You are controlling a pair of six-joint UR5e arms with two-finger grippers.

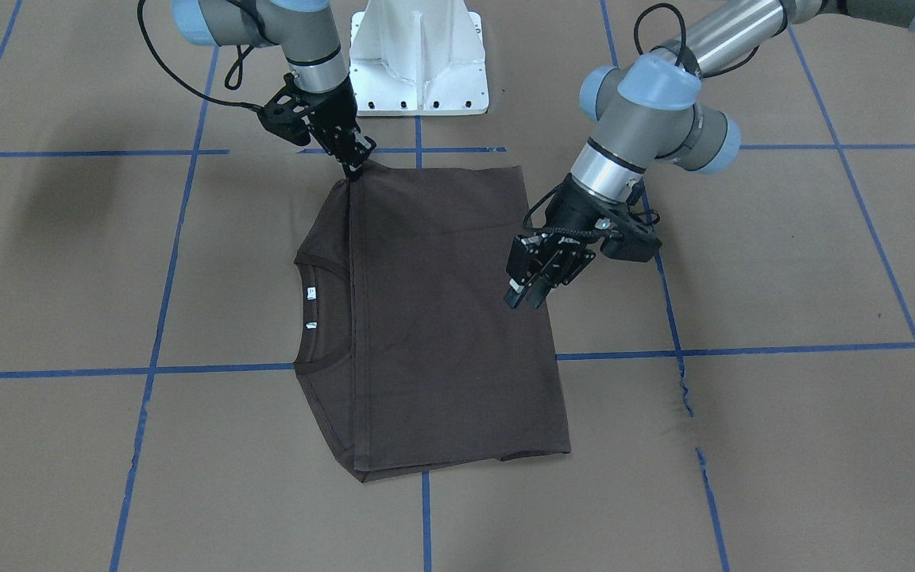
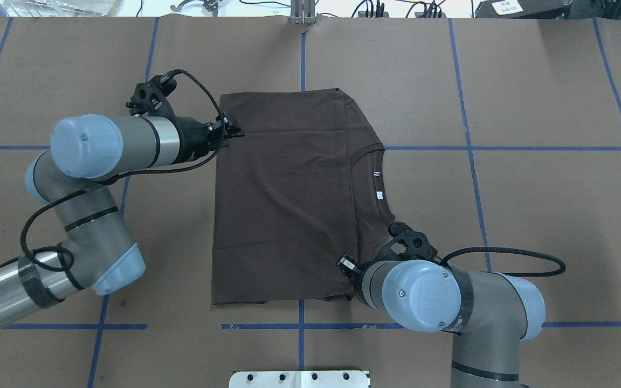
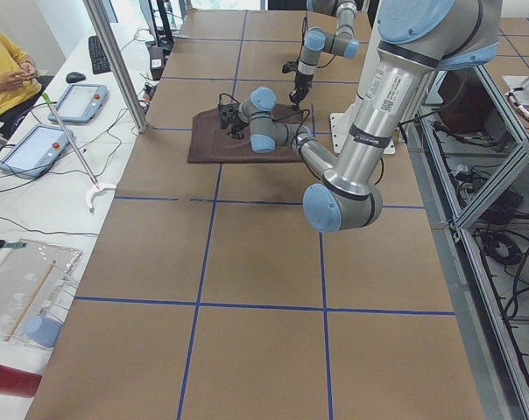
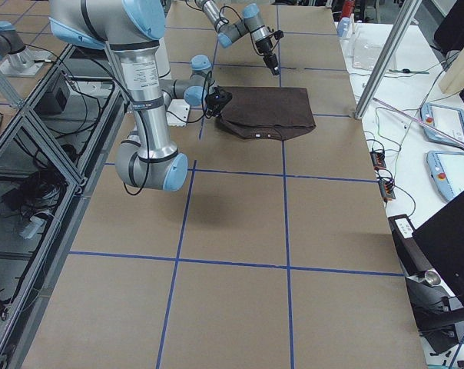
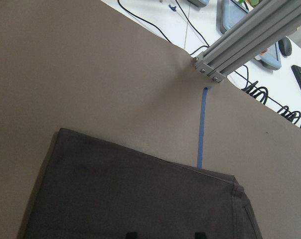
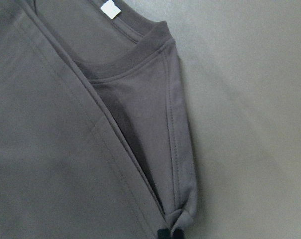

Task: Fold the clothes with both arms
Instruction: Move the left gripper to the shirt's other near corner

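The dark brown T-shirt (image 1: 442,318) lies folded on the table, with its collar and white labels (image 1: 310,292) exposed on the side of the right arm. It also shows in the overhead view (image 2: 283,199). My right gripper (image 1: 357,163) is shut on the shirt's near corner beside the collar, and the right wrist view shows fabric bunched at its fingertips (image 6: 173,219). My left gripper (image 1: 527,298) is open and hovers over the opposite edge of the shirt. In the left wrist view its two tips (image 5: 165,235) stand apart above the cloth (image 5: 130,199).
The white pedestal base (image 1: 418,63) stands at the robot's side of the table. Blue tape lines (image 1: 426,516) grid the brown table cover. An aluminium post (image 5: 240,40) stands at the far edge. An operator (image 3: 6,61) sits by a side bench with tablets.
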